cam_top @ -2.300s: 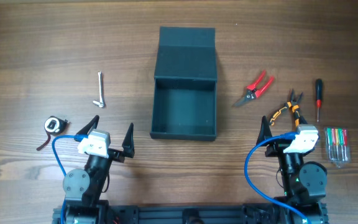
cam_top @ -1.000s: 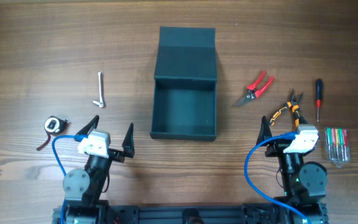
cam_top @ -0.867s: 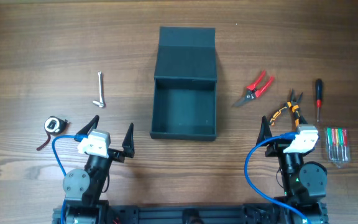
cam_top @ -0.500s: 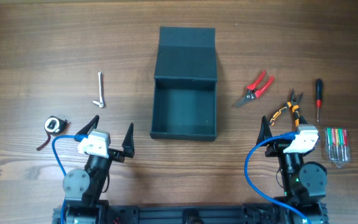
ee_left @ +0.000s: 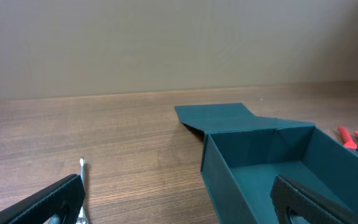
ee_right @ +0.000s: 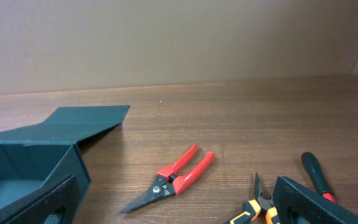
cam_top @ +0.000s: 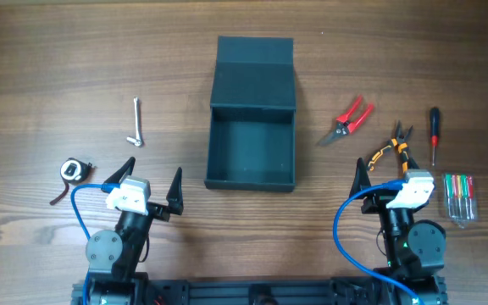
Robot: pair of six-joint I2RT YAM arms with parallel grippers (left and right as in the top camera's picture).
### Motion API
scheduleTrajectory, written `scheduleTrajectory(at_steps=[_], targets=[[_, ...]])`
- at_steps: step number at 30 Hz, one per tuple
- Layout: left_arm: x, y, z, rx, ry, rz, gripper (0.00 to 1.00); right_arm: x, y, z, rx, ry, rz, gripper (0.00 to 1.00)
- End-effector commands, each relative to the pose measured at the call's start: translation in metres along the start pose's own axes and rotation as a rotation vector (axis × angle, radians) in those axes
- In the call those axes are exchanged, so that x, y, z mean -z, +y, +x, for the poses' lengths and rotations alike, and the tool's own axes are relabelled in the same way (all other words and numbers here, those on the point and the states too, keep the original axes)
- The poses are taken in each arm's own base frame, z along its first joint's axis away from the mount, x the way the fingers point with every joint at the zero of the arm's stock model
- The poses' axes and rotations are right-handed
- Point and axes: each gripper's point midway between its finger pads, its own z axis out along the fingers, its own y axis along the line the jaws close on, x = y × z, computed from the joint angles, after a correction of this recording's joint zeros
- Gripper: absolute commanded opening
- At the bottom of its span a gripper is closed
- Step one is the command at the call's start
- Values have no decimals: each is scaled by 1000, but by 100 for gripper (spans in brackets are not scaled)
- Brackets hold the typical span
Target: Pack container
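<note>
Teal-grey box [cam_top: 252,151]: sits mid-table between the two arms, open and empty, with its near wall facing the grippers.
Lid [cam_top: 255,72]: folded back and raised off the wooden table [cam_top: 58,68], on the far side of the box.
Change: none. Over the last couple of seconds no tool, arm or box has shifted in the overhead view.
Left gripper [cam_top: 154,167]: parked at the near edge, left of the box, fingers spread wide and holding nothing.
Right gripper [cam_top: 385,174]: parked at the near edge, right of the box, fingers likewise spread wide and empty.
Right-side tools: red snips [cam_top: 346,119] lie nearest the box. Orange-handled pliers [cam_top: 394,146] lie just beyond the right gripper, with a screwdriver [cam_top: 434,131] further right. A pack of small screwdrivers [cam_top: 459,193] lies at the far right.
Left-side tools: a small metal key [cam_top: 136,121] lies well left of the box, and a tape measure [cam_top: 73,169] sits just left of the left gripper.
Meaning for the task: packing looks not yet begun, since every tool is outside the box. Both arms seem to be waiting at rest. A likely first pick is the pliers or snips for the right arm.
</note>
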Motion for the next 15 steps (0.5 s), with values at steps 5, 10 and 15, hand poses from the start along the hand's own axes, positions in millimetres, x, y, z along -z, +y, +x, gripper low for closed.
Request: scheduleTrajectory(at_steps=[5,10,15], targets=[[0,-3,1,7,-2,23,100,1,2,-5,-20,-17,-14,100],[0,-4,1,7,-2,28,100,1,3,-5,-22,-16,-17,100],[1,-4,-2,107,-7,28,100,1,13,-3,-136,2,-75,100]])
